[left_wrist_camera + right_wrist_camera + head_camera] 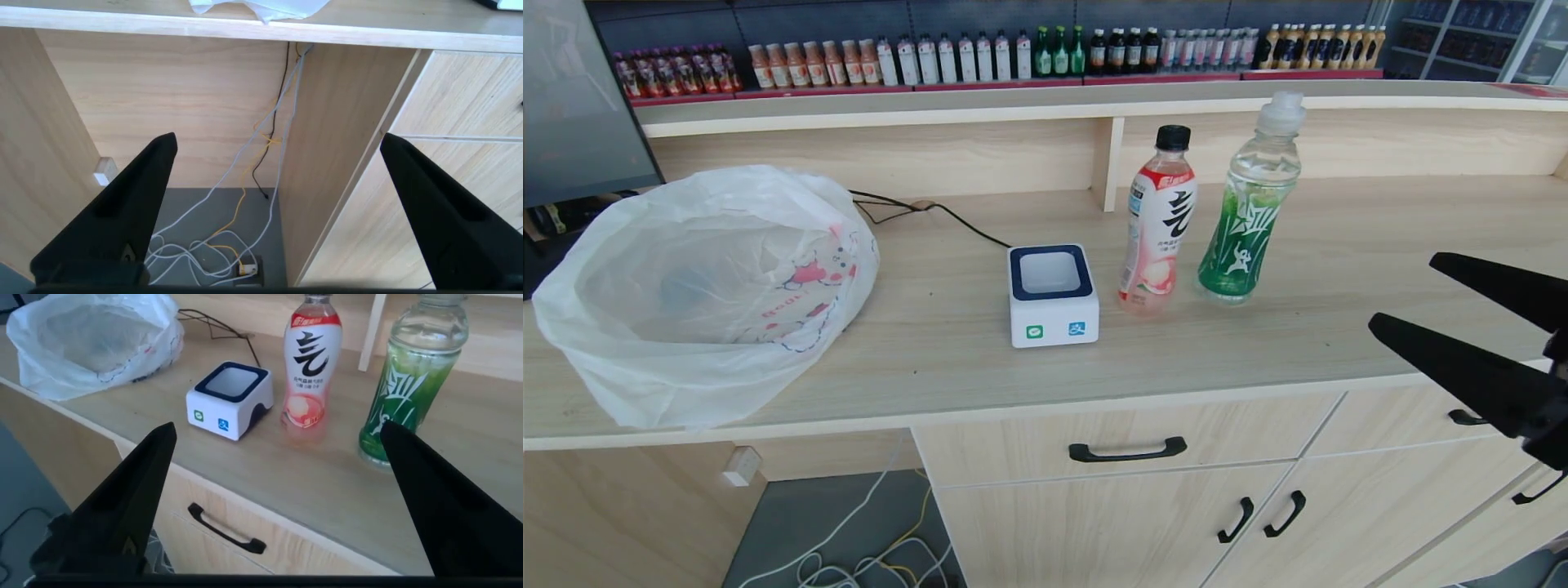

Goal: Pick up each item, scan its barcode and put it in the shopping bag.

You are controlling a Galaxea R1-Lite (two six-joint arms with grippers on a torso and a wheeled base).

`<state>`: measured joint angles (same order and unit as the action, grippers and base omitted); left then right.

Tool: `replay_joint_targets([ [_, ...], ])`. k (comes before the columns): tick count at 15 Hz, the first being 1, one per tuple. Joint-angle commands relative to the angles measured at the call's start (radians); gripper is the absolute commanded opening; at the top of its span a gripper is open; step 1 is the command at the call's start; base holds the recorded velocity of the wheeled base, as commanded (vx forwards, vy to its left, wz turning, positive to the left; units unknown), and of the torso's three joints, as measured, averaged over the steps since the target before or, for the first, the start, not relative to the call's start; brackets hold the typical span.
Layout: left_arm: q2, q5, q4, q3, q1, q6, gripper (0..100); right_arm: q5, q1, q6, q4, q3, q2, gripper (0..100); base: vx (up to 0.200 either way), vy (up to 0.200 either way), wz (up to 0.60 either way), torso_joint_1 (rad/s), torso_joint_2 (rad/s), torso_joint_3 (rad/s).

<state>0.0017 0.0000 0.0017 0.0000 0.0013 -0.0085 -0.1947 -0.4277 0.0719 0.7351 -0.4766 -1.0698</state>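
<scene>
Bottles stand on the tabletop (1298, 343) right of the scanner (1052, 296), a pink bottle (1158, 224) and a green bottle (1250, 212), neither bagged yet, I judge. The shopping bag (707, 286) sits left. My right claw (1403, 290) hangs released near them, and my left claw (278, 140) hangs released higher than the tabletop.

A crinkled, translucent plastic bag (703, 286), left, lies on a matt, pale wood-grain counter (947, 351); centre, a smooth white plastic scanner (1053, 296); right of it, the pink bottle (1158, 229) and green bottle (1250, 220), both clear glossy plastic.
</scene>
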Motion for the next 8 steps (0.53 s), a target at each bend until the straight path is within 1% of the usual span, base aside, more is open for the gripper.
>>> replay_joint_targets([
  [1,0.000,0.000,0.000,0.000,0.000,-0.001,100,0.089,-0.100,-0.009,0.001,-0.039,-0.070,100,0.000,0.000,0.00,0.000,0.00,0.000],
  [2,0.000,0.000,0.000,0.000,0.000,-0.001,100,0.089,-0.100,-0.009,0.001,-0.039,-0.070,100,0.000,0.000,0.00,0.000,0.00,0.000],
  [3,0.000,0.000,0.000,0.000,0.000,-0.001,100,0.144,-0.137,-0.017,0.003,-0.063,-0.111,100,0.000,0.000,0.00,0.000,0.00,0.000],
  [5,0.000,0.000,0.000,0.000,0.000,-0.001,100,0.162,-0.148,-0.034,0.015,-0.100,-0.147,100,0.000,0.000,0.00,0.000,0.00,0.000],
  [7,0.000,0.000,0.000,0.000,0.000,-0.001,100,0.230,-0.195,-0.081,0.021,-0.145,-0.183,100,0.000,0.000,0.00,0.000,0.00,0.000],
  [8,0.000,0.000,0.000,0.000,0.000,-0.001,100,0.291,-0.214,-0.093,0.021,-0.178,-0.203,100,0.000,0.000,0.00,0.000,0.00,0.000],
])
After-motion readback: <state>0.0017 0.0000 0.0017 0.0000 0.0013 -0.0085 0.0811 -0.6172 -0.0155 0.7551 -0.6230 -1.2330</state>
